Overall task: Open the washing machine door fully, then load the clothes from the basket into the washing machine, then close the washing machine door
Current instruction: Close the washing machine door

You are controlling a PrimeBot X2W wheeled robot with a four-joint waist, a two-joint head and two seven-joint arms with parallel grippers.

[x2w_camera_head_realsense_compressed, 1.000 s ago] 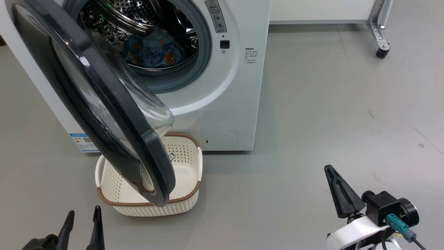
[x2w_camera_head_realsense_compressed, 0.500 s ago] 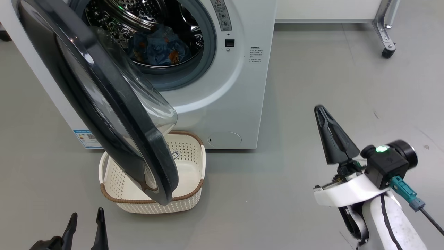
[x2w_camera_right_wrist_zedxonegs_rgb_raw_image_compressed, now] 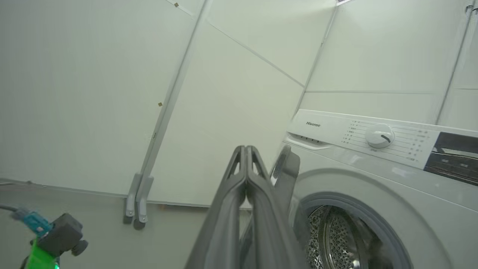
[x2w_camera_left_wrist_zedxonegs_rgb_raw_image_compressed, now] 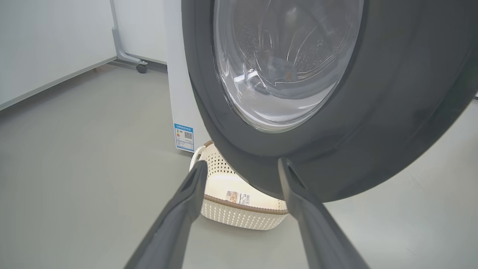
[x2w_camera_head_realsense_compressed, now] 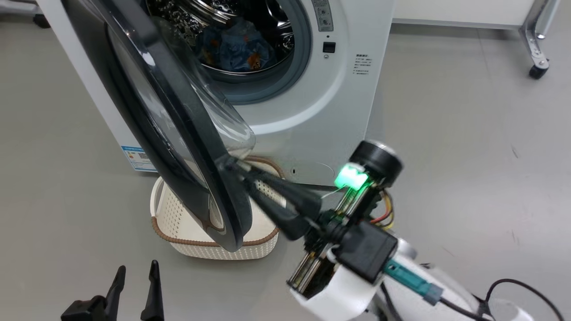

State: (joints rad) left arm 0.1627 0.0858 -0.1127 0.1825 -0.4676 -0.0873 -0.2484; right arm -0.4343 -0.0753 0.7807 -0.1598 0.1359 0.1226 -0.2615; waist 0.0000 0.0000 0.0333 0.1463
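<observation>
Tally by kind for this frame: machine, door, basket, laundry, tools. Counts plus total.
washing machine: 1
door: 1
basket: 1
clothes heap in the drum: 1 (separate pieces can't be counted)
tools: 2 (left tool, right tool)
Total: 6

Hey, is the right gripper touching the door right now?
Cannot tell. In the head view the right gripper tip meets the door rim with no visible gap, but depth is unclear; the right wrist view doesn't settle it.
</observation>
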